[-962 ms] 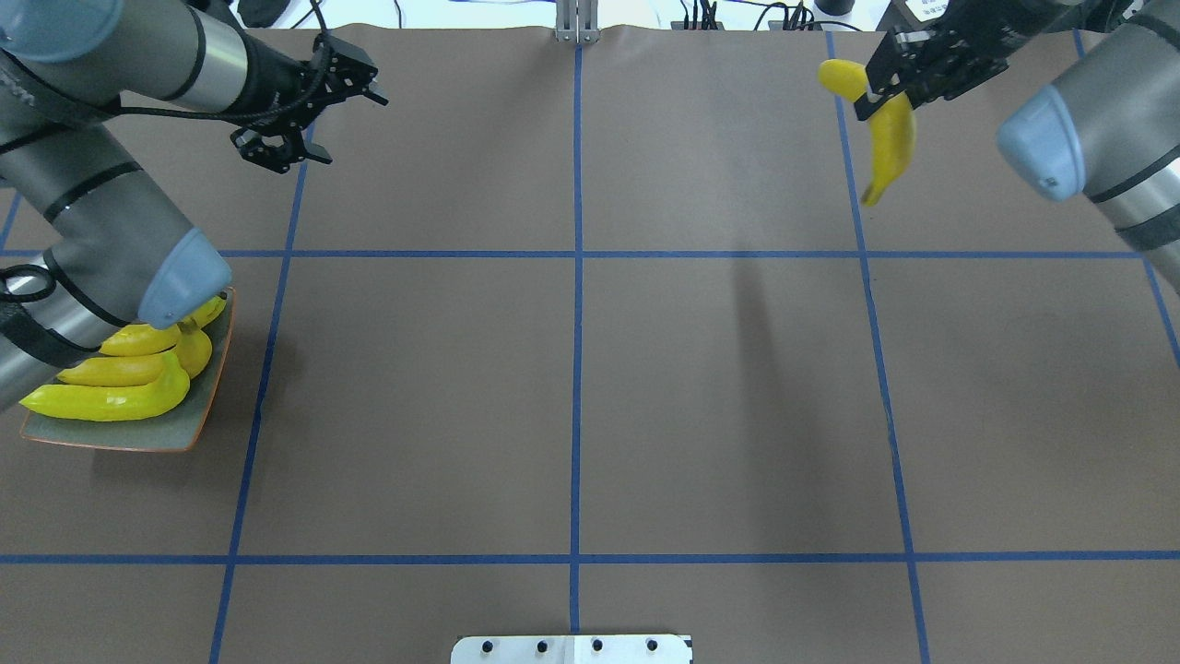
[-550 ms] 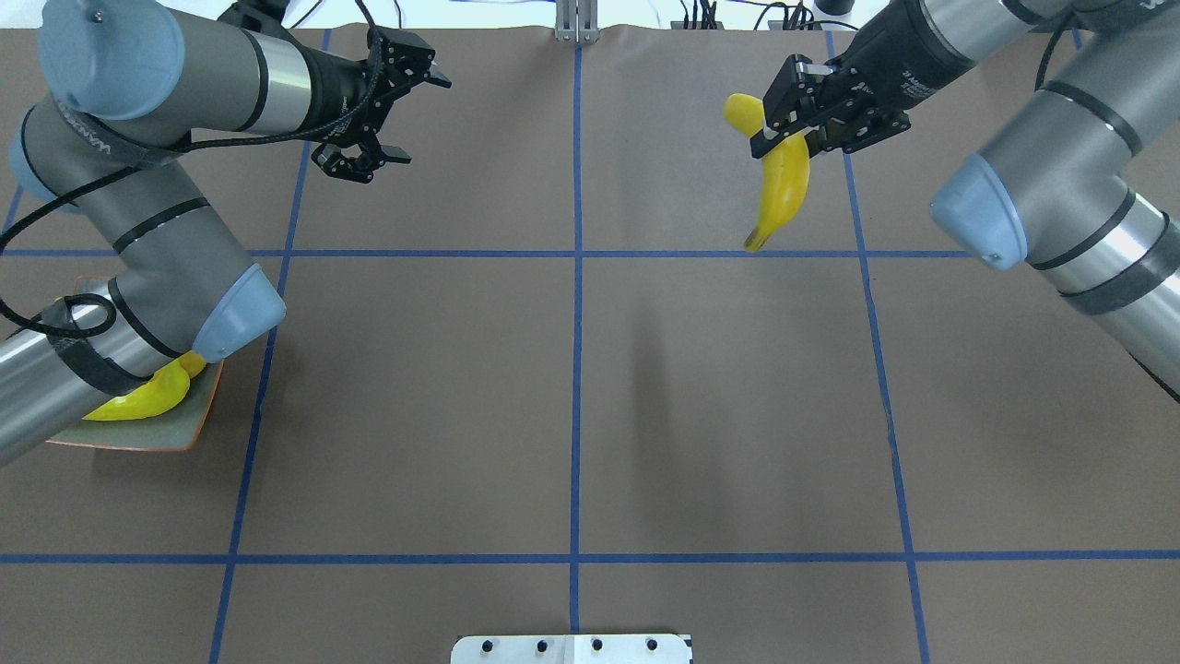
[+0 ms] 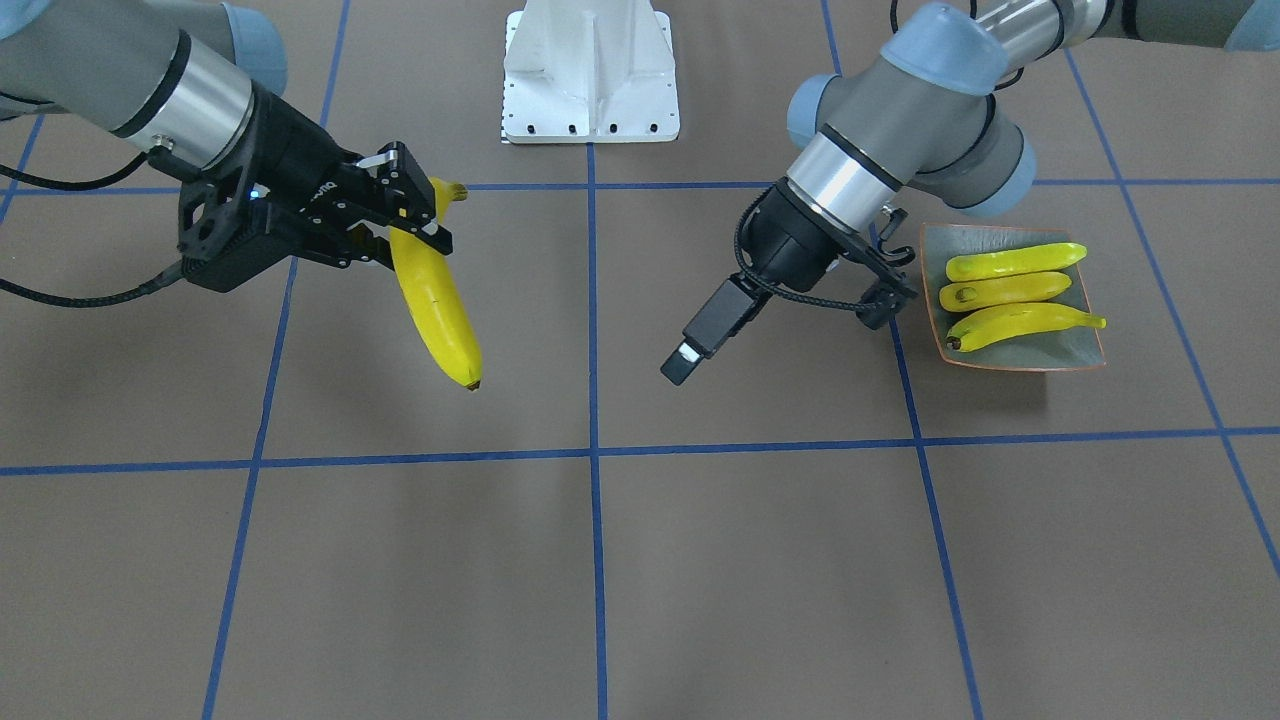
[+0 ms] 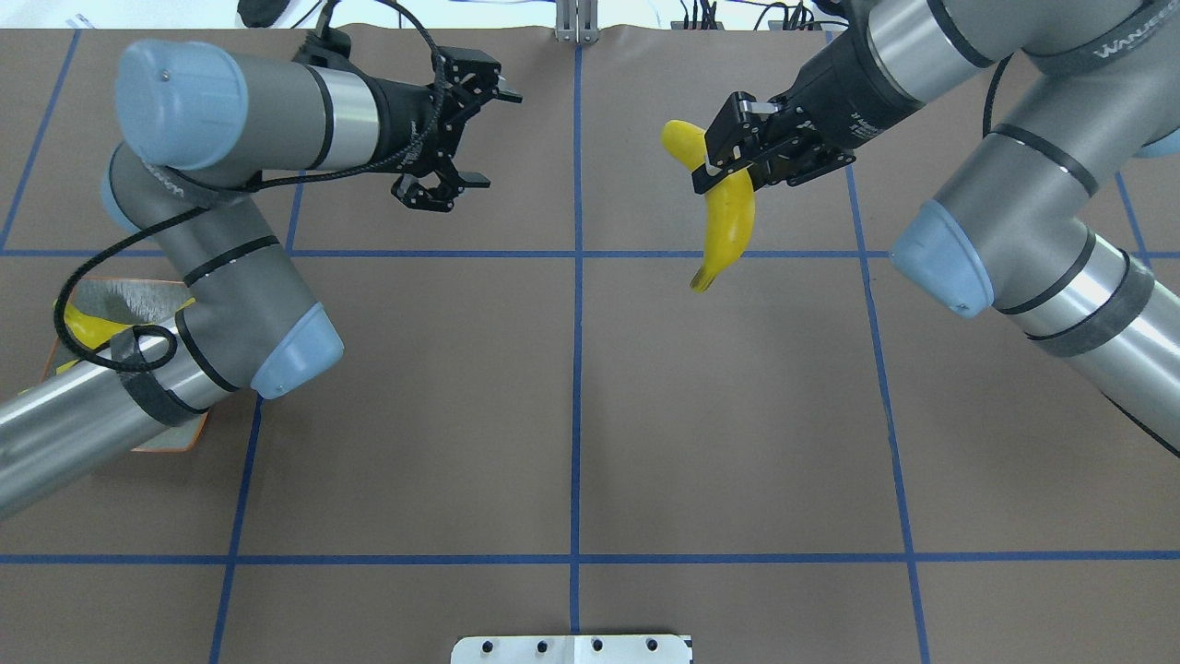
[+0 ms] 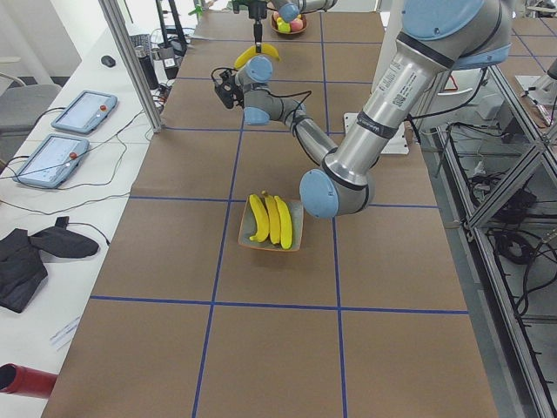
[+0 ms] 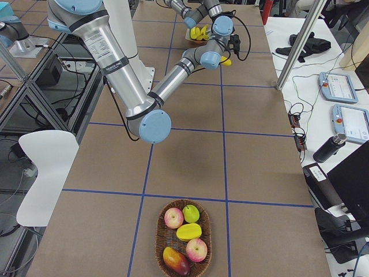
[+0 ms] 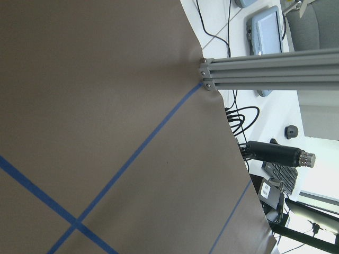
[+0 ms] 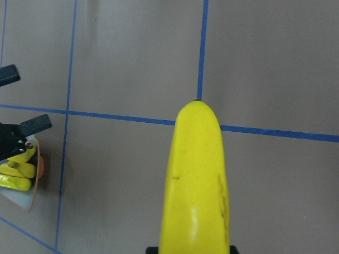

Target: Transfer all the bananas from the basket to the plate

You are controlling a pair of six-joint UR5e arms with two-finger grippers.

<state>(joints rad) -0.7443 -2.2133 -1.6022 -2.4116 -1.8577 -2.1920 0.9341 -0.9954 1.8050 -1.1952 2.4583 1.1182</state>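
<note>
Four bananas (image 3: pixel 1010 290): three lie on the plate (image 3: pixel 1050 352), one banana (image 3: pixel 440 310) hangs pinched in the right gripper (image 3: pixel 415 215). Left gripper (image 4: pixel 487 138) spread. Basket (image 6: pixel 157 239) holds five other fruits (image 6: pixel 173 218).

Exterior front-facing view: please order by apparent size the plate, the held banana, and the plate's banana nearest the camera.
1. plate
2. held banana
3. nearest plate banana
2 and 3 unsure: the held one hangs nearer the camera.

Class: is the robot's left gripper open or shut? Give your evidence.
Open. In the overhead view the left gripper has its fingers spread apart, with bare table showing between them and nothing held.
</note>
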